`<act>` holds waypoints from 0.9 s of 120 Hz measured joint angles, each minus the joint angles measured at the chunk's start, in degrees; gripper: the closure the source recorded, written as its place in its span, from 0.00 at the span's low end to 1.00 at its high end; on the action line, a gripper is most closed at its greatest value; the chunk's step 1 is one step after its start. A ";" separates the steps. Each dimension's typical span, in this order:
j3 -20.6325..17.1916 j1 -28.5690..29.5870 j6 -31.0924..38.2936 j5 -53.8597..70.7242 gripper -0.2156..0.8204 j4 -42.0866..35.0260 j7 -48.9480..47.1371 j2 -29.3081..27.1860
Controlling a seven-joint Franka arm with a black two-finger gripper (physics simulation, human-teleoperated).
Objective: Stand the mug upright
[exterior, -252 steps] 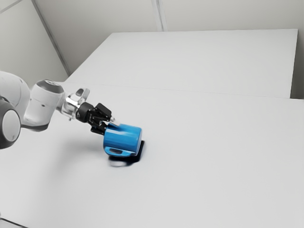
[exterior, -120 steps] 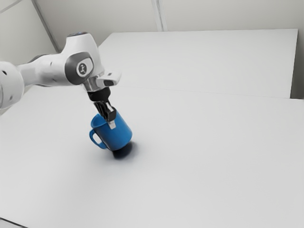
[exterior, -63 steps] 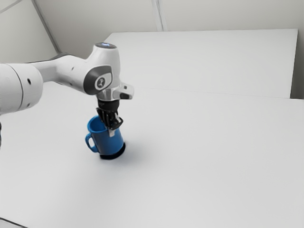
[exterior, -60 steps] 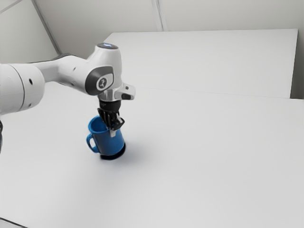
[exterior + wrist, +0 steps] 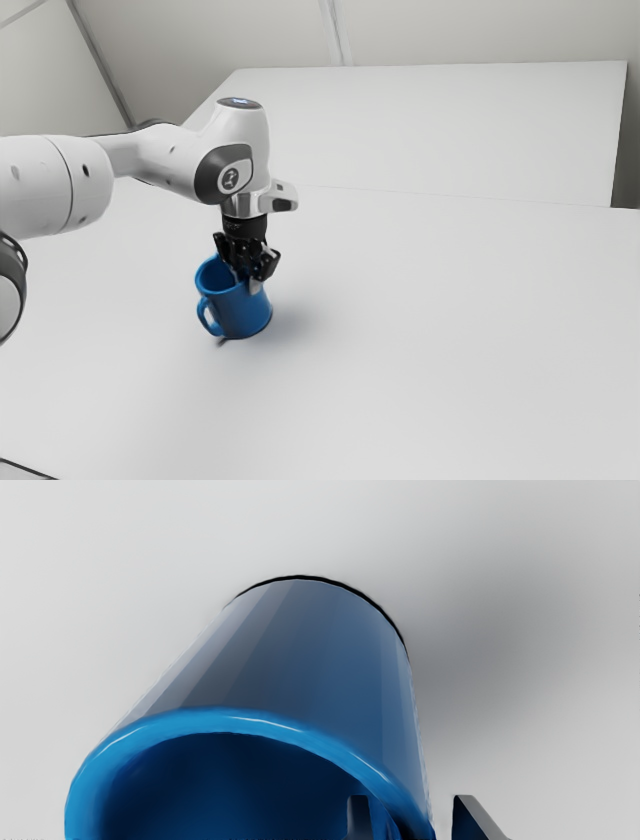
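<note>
Blue, smooth-sided mug with a loop handle [image 5: 240,312], exterior view: stands mouth up on the white, flat bench [image 5: 450,330], its base seemingly level on it, so it lies as the task wants.
Loop handle [image 5: 205,316]: points to the exterior view's left and toward the camera, apart from the tool.
Black two-finger tool [image 5: 247,281]: released, reaching down over the mug's wall on the side away from the handle.
White jointed arm [image 5: 150,165]: comes in from the exterior view's left, above the bench; its route upward looks free.
White flat panel [image 5: 430,125]: beyond the bench, well apart from the mug, hardly in the way.
Inner fingertip [image 5: 358,817], wrist view: inside the mouth, near the wall.
Outer fingertip [image 5: 472,820]: outside, with bench showing between it and the wall.
Bright blue rim [image 5: 220,719]: runs between the two; the likeliest thing to snag.
Handling, as I judge it: the mug needs no more turning; lift straight up along the wall, slowly, jaws apart, no sideways drift until the inner tip clears the rim, or the mug could tip.
</note>
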 joint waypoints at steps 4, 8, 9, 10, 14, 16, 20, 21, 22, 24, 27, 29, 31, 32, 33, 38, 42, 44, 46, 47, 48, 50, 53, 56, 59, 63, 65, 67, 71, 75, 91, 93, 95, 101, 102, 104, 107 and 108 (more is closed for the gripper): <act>-0.02 0.02 -0.02 -0.10 0.64 -0.01 -0.40 -0.26; -0.03 0.02 -0.03 -0.19 0.58 -0.01 -0.83 -0.75; -0.03 0.02 -0.03 -0.21 0.56 0.00 -0.93 -0.93; -0.04 0.02 -0.04 -0.22 0.55 0.01 -1.03 -1.10; -0.04 0.04 -0.05 -0.28 0.50 0.17 -1.44 -1.79; -0.04 0.06 -0.05 -0.31 0.48 0.36 -1.63 -2.10; -0.04 0.19 -0.06 -0.35 0.45 1.20 -1.99 -2.74; -0.04 0.23 -0.07 -0.35 0.44 1.46 -2.07 -2.89; -0.04 0.28 -0.07 -0.36 0.43 1.69 -2.15 -3.03; -0.04 0.37 -0.07 -0.38 0.41 2.20 -2.30 -3.29; -0.03 0.49 -0.09 -0.40 0.39 3.14 -2.51 -3.56; -0.01 0.55 -0.10 -0.41 0.38 3.86 -2.63 -3.68; 0.00 0.61 -0.12 -0.41 0.37 4.56 -2.74 -3.77; 0.01 0.63 -0.12 -0.42 0.36 4.91 -2.79 -3.81; 0.03 0.65 -0.13 -0.43 0.36 5.37 -2.82 -3.80; 0.15 0.67 -0.21 -0.52 0.33 8.10 -2.78 -3.36; 0.39 0.64 -0.33 -0.85 0.32 10.53 -2.55 -2.64; 0.52 0.68 -0.40 -1.12 0.31 11.66 -2.35 -2.27; 0.67 0.74 -0.48 -1.47 0.31 12.94 -2.05 -1.82; 0.74 0.78 -0.52 -1.65 0.30 13.54 -1.88 -1.61; 0.81 0.84 -0.56 -1.83 0.30 14.13 -1.70 -1.39; 0.88 1.09 -0.69 -2.28 0.29 15.39 -1.32 -0.92; 0.96 1.61 -0.97 -3.02 0.29 17.12 -0.76 -0.31; 1.04 2.08 -1.41 -3.74 0.28 19.00 -0.18 0.28; 1.10 2.52 -2.08 -4.33 0.27 21.28 0.39 0.95; 1.22 2.95 -3.13 -4.96 0.27 24.05 1.11 1.71; 1.32 3.10 -3.65 -5.21 0.26 25.20 1.45 2.00; 1.42 3.22 -4.15 -5.43 0.26 26.24 1.79 2.31; 1.70 3.34 -5.25 -5.79 0.26 28.53 2.44 3.16; 1.87 3.37 -6.68 -6.07 0.25 31.28 3.05 4.35; 1.87 3.40 -11.10 -6.76 0.24 35.12 5.18 5.20; 1.89 3.41 -11.43 -6.81 0.24 34.94 5.41 4.64; 1.89 3.44 -11.71 -6.85 0.24 34.53 5.64 3.91; 1.86 3.97 -12.29 -7.11 0.24 32.39 6.26 1.33; 1.87 4.17 -12.36 -7.23 0.24 31.92 6.36 0.86; 1.87 4.60 -12.50 -7.45 0.23 31.12 6.56 0.09; 1.88 5.27 -12.70 -7.74 0.23 30.05 6.85 -0.97; 1.88 5.47 -12.77 -7.82 0.23 29.75 6.94 -1.28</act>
